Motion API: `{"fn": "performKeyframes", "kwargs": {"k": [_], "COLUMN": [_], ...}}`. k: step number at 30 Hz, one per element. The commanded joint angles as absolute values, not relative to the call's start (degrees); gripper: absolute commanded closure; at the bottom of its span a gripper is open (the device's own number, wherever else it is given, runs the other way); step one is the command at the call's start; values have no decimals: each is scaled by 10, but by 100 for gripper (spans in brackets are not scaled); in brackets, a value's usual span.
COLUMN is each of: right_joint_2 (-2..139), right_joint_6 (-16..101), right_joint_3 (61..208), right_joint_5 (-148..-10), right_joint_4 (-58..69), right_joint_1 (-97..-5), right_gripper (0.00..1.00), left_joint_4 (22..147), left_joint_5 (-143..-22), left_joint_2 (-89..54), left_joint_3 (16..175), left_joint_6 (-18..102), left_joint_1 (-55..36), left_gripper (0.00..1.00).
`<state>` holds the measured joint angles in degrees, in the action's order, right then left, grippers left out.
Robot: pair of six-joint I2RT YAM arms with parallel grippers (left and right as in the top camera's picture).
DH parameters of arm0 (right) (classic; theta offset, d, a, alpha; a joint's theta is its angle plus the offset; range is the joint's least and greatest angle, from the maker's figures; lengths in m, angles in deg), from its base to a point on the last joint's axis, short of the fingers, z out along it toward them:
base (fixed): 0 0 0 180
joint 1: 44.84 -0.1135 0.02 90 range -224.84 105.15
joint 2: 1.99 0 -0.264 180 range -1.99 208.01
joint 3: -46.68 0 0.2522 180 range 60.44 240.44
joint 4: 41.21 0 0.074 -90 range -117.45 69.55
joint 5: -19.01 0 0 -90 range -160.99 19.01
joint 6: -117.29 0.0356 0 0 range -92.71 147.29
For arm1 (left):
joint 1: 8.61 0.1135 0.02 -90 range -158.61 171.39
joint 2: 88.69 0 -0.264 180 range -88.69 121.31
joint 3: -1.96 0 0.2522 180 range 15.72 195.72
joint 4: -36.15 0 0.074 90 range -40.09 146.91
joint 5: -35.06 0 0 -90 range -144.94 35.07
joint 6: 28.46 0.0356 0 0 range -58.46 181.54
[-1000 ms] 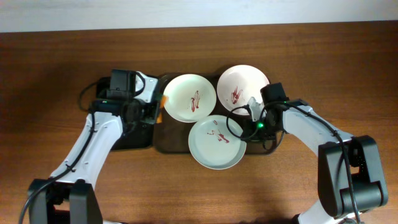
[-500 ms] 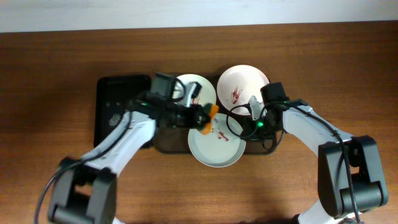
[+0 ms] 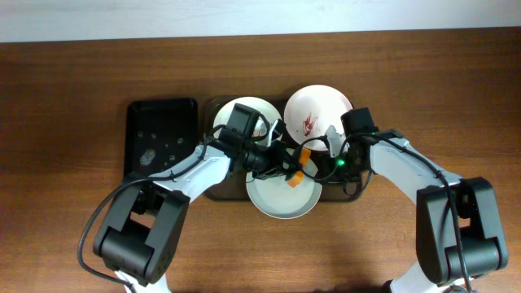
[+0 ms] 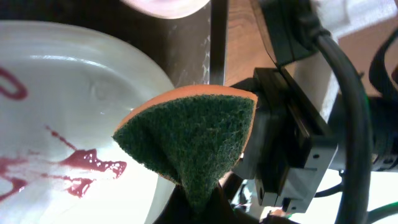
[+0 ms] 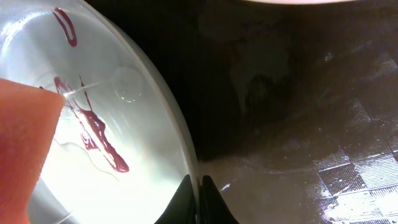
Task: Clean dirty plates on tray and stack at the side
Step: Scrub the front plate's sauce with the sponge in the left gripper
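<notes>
On a brown wooden table (image 3: 423,73), left fingers (image 4: 173,213) clamp an orange-green sponge (image 4: 193,137) over a red-smeared round white plate (image 3: 281,203) whose 3 o'clock rim right fingers (image 5: 211,202) pinch.

Brown wooden table (image 3: 423,73) spread out on every side of the left jaws and the right jaws, grain running crosswise, darker streaks here and there. Far beyond both pairs, along the table's back edge, a pale strip (image 3: 244,16), wall or floor, impossible to tell which. Soft, even light, no hard shadows on the wood. Just ahead of the left jaws in the wrist view, a narrow slice of the same reddish wood.
</notes>
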<state>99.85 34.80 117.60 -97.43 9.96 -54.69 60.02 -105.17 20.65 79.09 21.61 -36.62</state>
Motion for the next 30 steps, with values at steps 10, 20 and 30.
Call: {"fn": "performKeyframes", "kwargs": {"k": [10,20,30], "right_joint_2": [1001,1001,1001], "right_joint_6": [349,349,349], "right_joint_3": [1184,1184,1184], "right_joint_5": [-973,-973,-973], "right_joint_4": [100,100,100], "right_joint_1": [-550,-550,-550], "right_gripper": [96,96,96], "left_joint_4": [625,704,785], "left_joint_5": [-962,-765,-695], "left_joint_2": [256,241,217], "left_joint_3": [795,797,833], "left_joint_6": [149,267,364], "left_joint_1": [-412,-384,-383], "left_gripper": [100,100,100]}}
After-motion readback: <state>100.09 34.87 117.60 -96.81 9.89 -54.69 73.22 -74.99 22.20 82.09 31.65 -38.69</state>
